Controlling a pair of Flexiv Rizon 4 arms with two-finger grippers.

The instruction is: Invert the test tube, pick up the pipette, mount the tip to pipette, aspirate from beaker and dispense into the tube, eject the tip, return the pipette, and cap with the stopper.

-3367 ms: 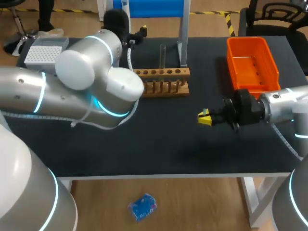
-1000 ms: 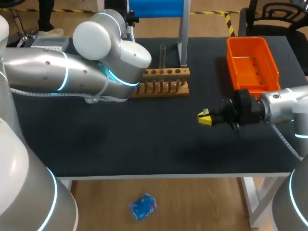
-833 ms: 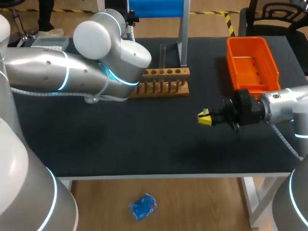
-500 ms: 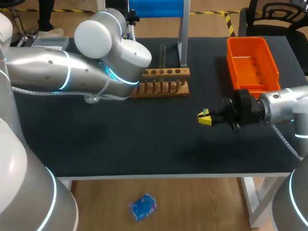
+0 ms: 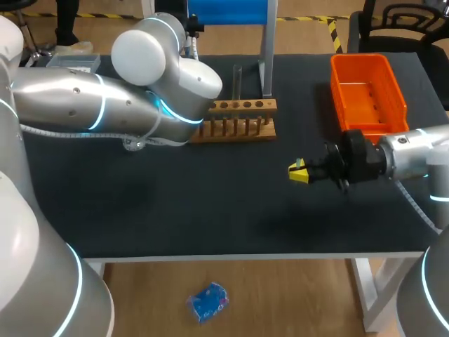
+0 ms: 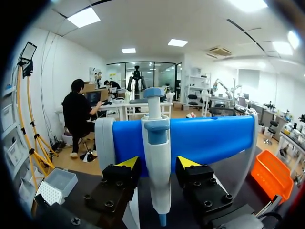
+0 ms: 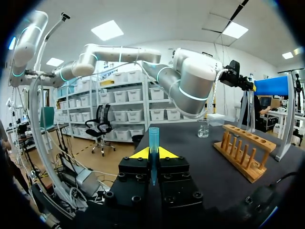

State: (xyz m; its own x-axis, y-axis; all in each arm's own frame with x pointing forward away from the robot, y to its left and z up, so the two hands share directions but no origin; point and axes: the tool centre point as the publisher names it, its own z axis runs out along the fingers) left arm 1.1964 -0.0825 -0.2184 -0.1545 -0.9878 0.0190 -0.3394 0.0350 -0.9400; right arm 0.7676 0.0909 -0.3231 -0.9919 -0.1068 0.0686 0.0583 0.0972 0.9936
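Pipette [image 6: 157,138], at the table's [image 5: 210,196] twelve o'clock, is bracketed untouched for pickup by the spread left gripper [image 6: 158,163] (the tip [image 7: 153,136] is pinched ready in the right gripper [image 7: 153,153]).

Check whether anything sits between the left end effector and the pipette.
Nothing visible does. The pipette hangs on the blue stand, between the left end effector's open fingers, with a gap on each side.

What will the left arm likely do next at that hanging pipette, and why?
Probably close the left gripper on the pipette: its open fingers flank the pipette's body, which hangs on the blue stand ungripped, while the right gripper holds the pipette tip.
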